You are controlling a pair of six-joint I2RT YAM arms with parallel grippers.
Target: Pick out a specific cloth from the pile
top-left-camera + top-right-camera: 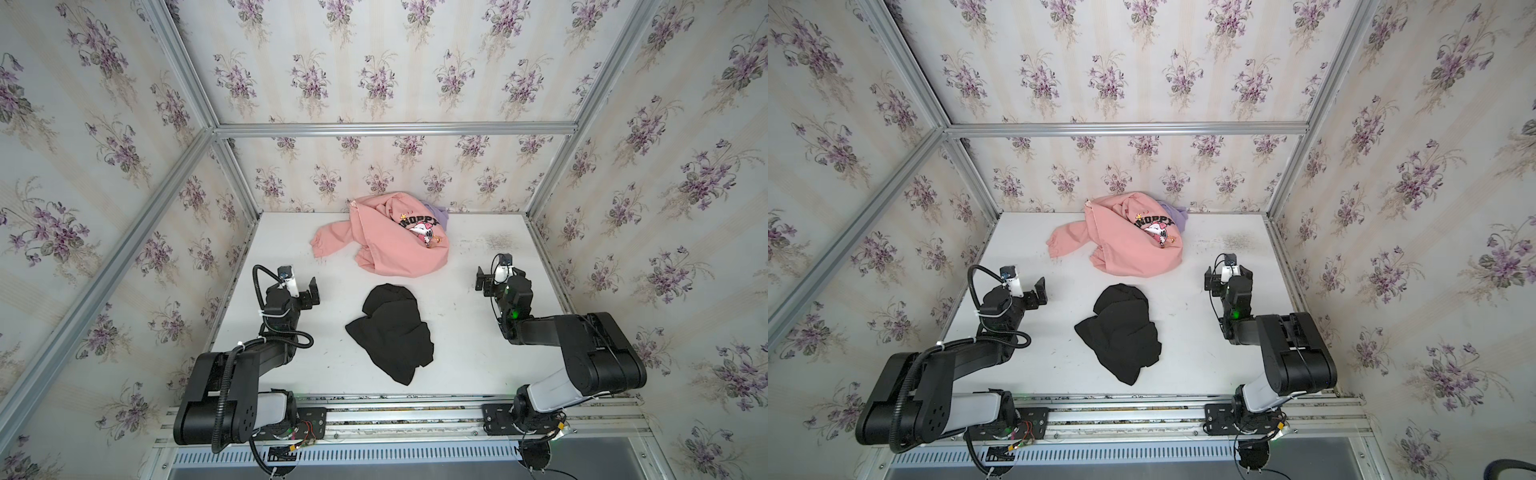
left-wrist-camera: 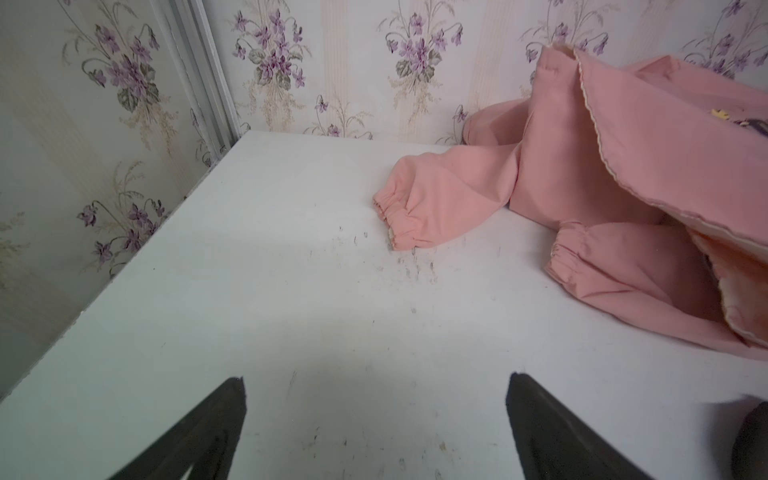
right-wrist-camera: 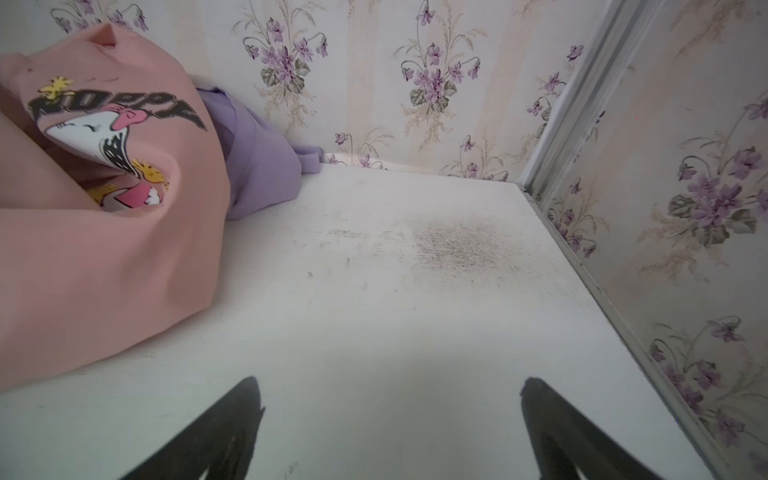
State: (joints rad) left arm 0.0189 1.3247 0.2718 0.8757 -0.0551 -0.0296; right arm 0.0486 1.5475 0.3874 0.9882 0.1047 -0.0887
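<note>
white table (image 1: pixel 478 332), floral walls (image 1: pixel 374 83); the cloth (image 1: pixel 390 332) lies between left gripper (image 2: pixel 374 380) and right gripper (image 3: pixel 390 384), both spread wide, empty; pile (image 1: pixel 386 237) ahead.

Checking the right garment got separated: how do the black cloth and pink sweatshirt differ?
The black cloth is plain; the pink sweatshirt carries black letters and a cartoon print. The black cloth lies alone mid-table; the pink sweatshirt sits at the back wall, touching the lavender cloth. Both lie crumpled on the table.

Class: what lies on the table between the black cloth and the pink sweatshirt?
Nothing: bare white table separates black cloth and pink sweatshirt, seen in both top views.
</note>
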